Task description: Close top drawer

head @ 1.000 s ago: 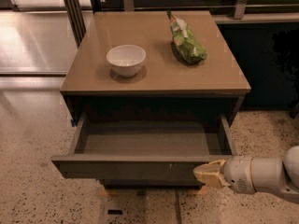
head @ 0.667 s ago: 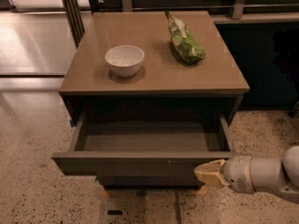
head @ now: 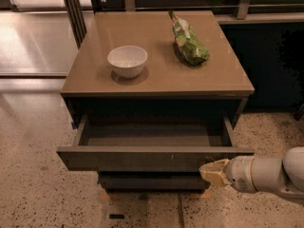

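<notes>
The top drawer (head: 142,158) is wide, shallow and dark grey-brown. It stands pulled out from the cabinet, and its plain grey inside (head: 147,136) shows empty. Its flat front has small pale scratches right of centre. My gripper (head: 213,172) comes in from the lower right on a white arm. Its tan tip is against the right end of the drawer front, near the lower edge. A lower drawer front (head: 147,180) shows below.
The cabinet's tan top (head: 161,75) holds a white bowl (head: 127,61) and a green snack bag (head: 189,42). Speckled floor surrounds the cabinet. A dark cabinet (head: 270,65) stands to the right, metal legs (head: 76,11) behind left.
The drawer sticks out slightly less than before. My gripper stays against the right end of its front.
</notes>
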`<state>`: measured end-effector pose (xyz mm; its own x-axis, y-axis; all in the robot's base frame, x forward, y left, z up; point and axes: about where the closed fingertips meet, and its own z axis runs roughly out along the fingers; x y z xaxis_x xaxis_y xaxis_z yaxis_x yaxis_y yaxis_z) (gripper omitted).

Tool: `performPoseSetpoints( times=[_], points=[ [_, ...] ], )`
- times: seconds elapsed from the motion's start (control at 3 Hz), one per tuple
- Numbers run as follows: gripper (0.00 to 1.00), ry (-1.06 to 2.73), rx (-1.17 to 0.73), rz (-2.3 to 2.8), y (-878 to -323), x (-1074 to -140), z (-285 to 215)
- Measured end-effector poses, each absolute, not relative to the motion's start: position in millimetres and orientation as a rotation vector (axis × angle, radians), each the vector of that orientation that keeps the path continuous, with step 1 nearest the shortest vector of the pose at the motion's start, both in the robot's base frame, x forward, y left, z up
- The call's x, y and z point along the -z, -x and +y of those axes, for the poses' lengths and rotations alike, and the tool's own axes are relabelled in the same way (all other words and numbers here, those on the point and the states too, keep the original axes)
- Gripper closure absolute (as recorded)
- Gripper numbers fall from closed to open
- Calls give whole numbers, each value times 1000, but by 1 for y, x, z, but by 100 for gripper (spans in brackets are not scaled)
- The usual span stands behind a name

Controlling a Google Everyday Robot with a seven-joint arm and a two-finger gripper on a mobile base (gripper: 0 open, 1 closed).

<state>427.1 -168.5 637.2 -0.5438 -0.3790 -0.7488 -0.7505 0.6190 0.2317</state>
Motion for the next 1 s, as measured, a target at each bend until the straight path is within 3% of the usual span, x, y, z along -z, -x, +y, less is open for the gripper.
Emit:
performPoseSetpoints(
  times=[1.0],
  points=[
    [100,860,-405,2245,-486,-632,-196]
  ],
)
